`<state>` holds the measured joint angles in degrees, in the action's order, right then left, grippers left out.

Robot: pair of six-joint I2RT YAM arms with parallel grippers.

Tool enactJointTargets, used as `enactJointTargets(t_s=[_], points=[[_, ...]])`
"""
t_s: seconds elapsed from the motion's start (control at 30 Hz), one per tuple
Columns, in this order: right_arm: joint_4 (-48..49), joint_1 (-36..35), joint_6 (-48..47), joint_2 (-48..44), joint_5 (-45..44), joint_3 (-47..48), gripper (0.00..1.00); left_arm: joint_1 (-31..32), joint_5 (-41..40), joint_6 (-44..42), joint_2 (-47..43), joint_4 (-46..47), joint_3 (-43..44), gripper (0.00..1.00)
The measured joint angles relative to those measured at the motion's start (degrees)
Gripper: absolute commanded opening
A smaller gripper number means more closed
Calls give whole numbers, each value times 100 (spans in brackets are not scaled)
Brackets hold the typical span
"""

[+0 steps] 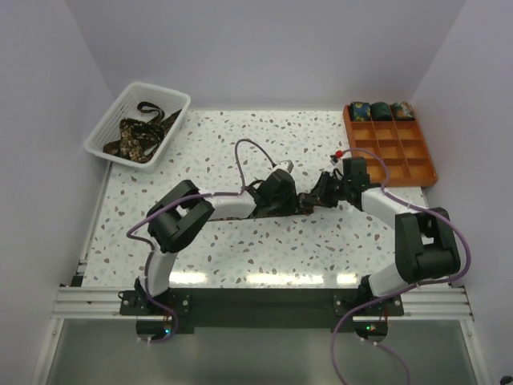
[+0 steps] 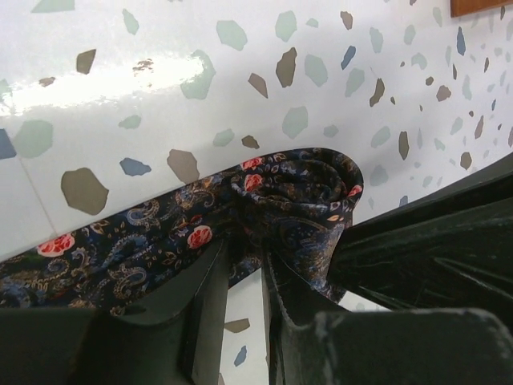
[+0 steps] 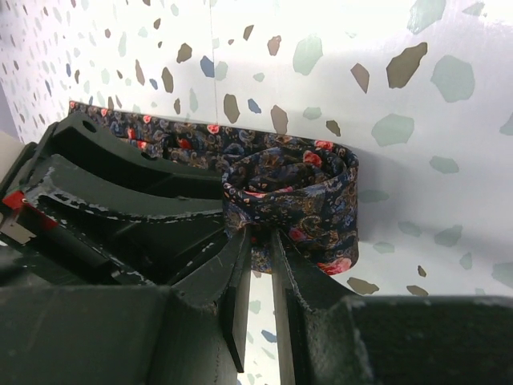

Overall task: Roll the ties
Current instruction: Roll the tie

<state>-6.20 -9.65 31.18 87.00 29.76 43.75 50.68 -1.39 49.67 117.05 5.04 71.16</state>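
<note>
The table point(image 1: 240, 249) is carrying the whole job. At its far left corner the white basket point(image 1: 103, 128) is holding the loose ties point(image 1: 140, 136) in a heap, apparently as the waiting supply. At the far right the orange tray point(image 1: 417, 160) is showing three rolled ties point(image 1: 381, 111) sitting one per compartment along its back row, so finished work is likely going there. Between them, in the middle of the table, the tie point(image 2: 288, 192) being worked is lying flat, with its tail stretching away under the left arm and its end curling into a loose coil. Holding it low against the surface is probably what is stopping the coil from springing open. Both arms are reaching inward from the near edge, elbows bending outward and wrists meeting nose to nose over the coil. The left pincer point(image 2: 244, 269) is clenching narrowly on the fabric just behind the coil, seemingly pinning the tail. The right pincer point(image 3: 258, 269) is nipping the lower edge of the coil itself, its fingers nearly together, apparently readying to turn it further.
</note>
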Motion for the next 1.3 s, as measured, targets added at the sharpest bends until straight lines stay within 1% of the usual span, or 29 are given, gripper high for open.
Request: enactJointTargets(t_s=[0.17,0.2,0.23,0.33,0.87,1.07,1.3], points=[[-74,2,-50,0,-52,72,20,-2,105,-83,125,9,144,28],[-92,2,-61,0,-55,81,20,-2,114,-90,125,7,146,29],[-122,2,-70,0,-63,94,20,-2,114,-98,125,7,146,32],[-170,2,-90,0,-81,114,20,0,111,-116,122,15,140,33],[-258,-7,-190,0,-140,127,20,37,-212,-337,-52,-304,83,33],[-323,-9,-234,2,-173,127,20,33,-339,-387,-280,-459,-50,34],[-361,-11,-256,13,-175,177,21,-44,-354,-380,-772,-470,-417,36]])
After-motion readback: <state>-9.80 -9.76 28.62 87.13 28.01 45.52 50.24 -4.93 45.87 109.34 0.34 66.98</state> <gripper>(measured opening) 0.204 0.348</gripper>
